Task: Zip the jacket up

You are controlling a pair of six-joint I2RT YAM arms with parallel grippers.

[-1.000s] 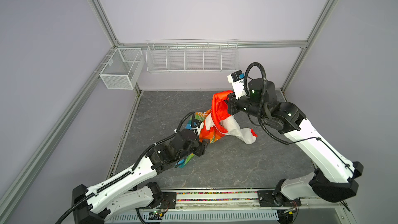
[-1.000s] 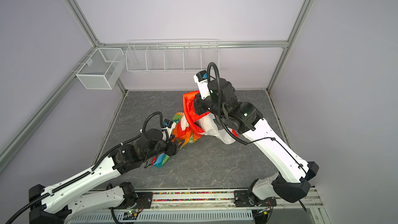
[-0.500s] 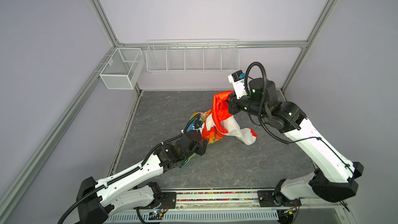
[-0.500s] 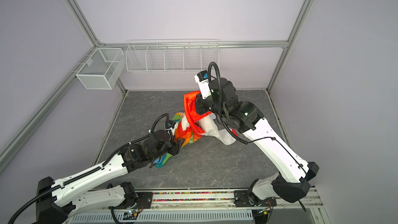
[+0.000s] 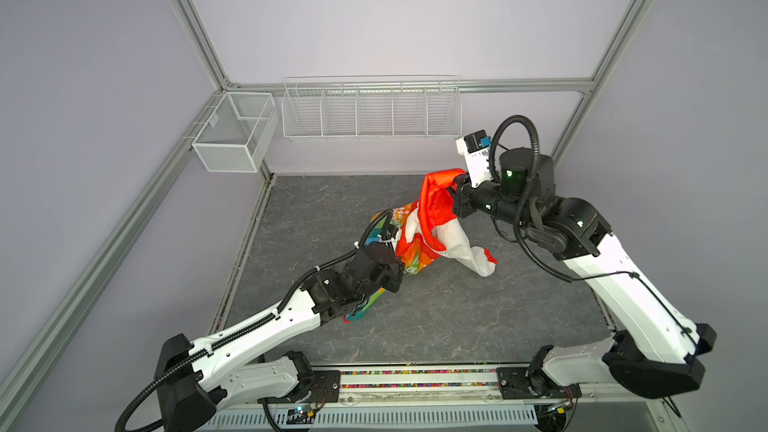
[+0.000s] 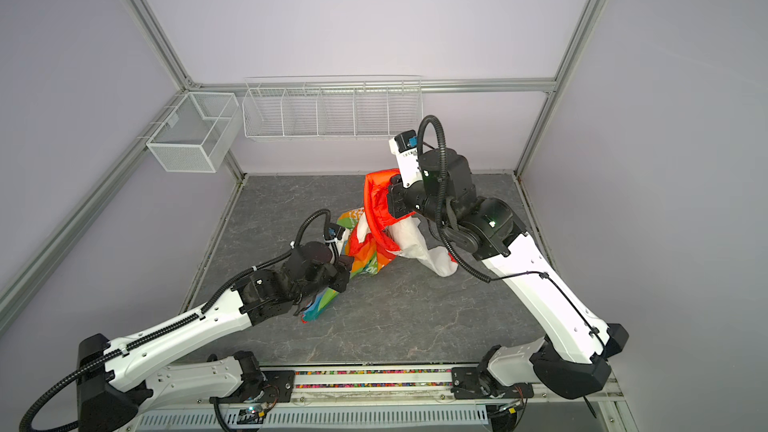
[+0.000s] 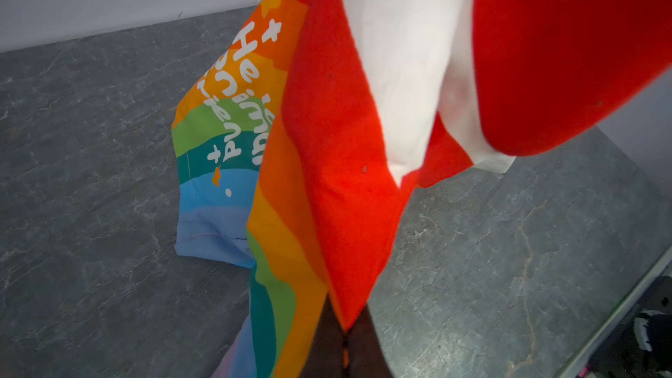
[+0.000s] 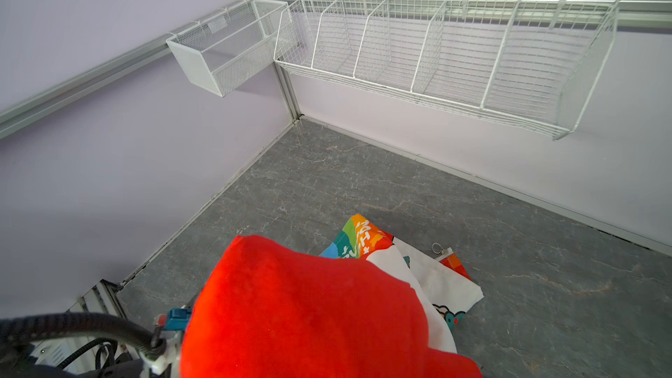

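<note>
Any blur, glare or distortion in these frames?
Left wrist view: jacket soft close to the lens, white lining nearly blown out, lettering readable. Right wrist view: red hood a featureless blur up close, wire shelf slightly bowed by wide-angle distortion. Both top views: even light, faint shadows, no glare.

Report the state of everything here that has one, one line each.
jacket, unzipped, top end lifted
zipper, undone
left gripper, shut on the jacket's striped edge
right gripper, shut on the jacket's red hood
wire rack, empty
mesh basket, empty
</note>
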